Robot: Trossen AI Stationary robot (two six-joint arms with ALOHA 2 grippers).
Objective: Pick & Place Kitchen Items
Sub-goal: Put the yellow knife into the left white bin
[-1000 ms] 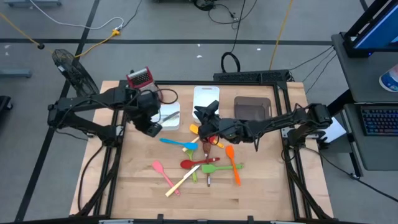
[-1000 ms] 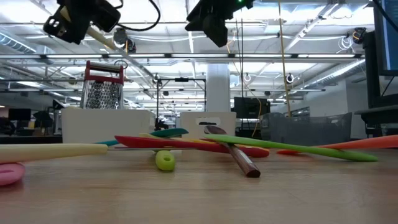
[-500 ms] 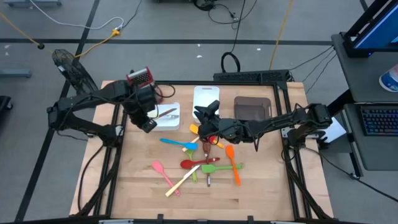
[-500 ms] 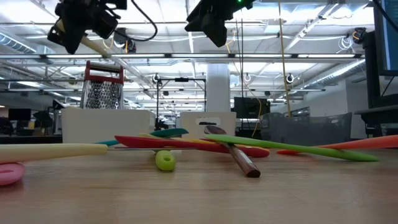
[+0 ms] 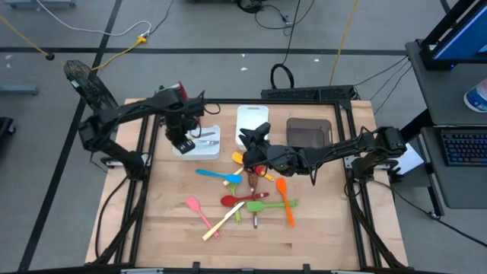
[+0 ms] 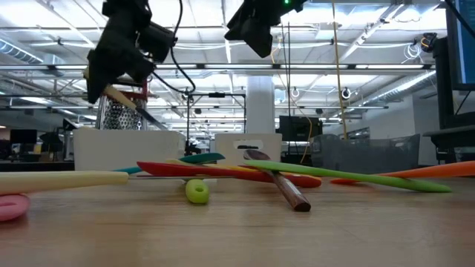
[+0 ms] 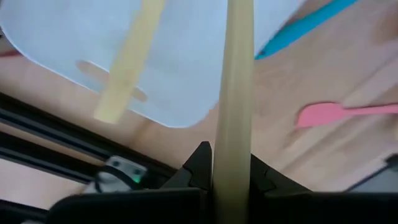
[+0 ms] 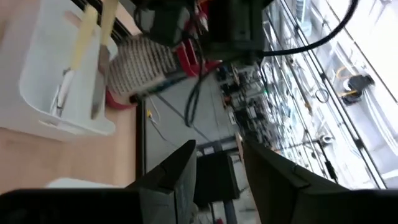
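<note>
My left gripper point(image 5: 183, 143) is above the left white tray point(image 5: 204, 141) and is shut on a cream-handled knife point(image 7: 234, 93). The knife also shows in the low view point(image 6: 122, 99). A yellow-handled utensil lies in that tray. My right gripper point(image 5: 248, 141) is raised over the table's middle, open and empty point(image 8: 217, 186). The other utensils lie in a heap on the table: blue point(image 5: 217, 175), red point(image 5: 234, 200), green point(image 5: 271, 204), orange point(image 5: 286, 201), pink point(image 5: 199, 212) and cream point(image 5: 224, 221). My left gripper pinches the knife's cream handle between its two fingers. The knife runs on forward past the fingertips. It is lifted clear above the white tray and slants downward in the low view.
The red-topped grater point(image 6: 122, 111) stands at the far left behind the tray. A second white tray point(image 5: 253, 119) and a brown tray point(image 5: 308, 131) lie along the far edge. There is bare wood toward the near edge point(image 5: 251, 247).
My left gripper has swung toward the far edge and come down over the left white tray, turning as it went. It stays shut on the cream-handled knife. My right gripper has kept still.
</note>
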